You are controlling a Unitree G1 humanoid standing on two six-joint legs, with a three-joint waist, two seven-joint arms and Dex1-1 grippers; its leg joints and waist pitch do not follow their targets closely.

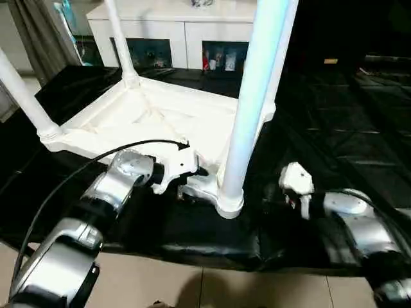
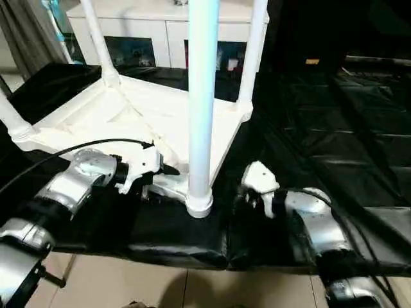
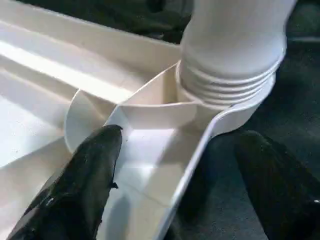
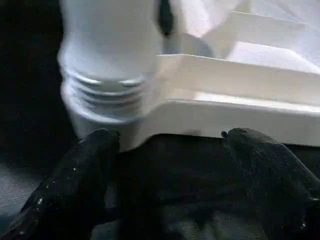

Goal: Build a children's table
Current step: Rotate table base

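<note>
- Children's table, white plastic top [image 1: 160, 119] inverted, four tapered tube legs socketed.
- Left gripper [image 3: 175, 165] spread astride rim; right gripper [image 4: 170, 165] spread, empty.
- I fear nudging near leg [image 1: 247, 122] crooked.

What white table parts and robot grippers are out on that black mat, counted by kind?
Table top, upside down: 1
Legs standing in its corner sockets: 4
Grippers, left and right: 2
Total: 7

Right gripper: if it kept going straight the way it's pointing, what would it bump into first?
Most likely the near corner socket of the table top, where a leg stands; depth is hard to judge.
</note>
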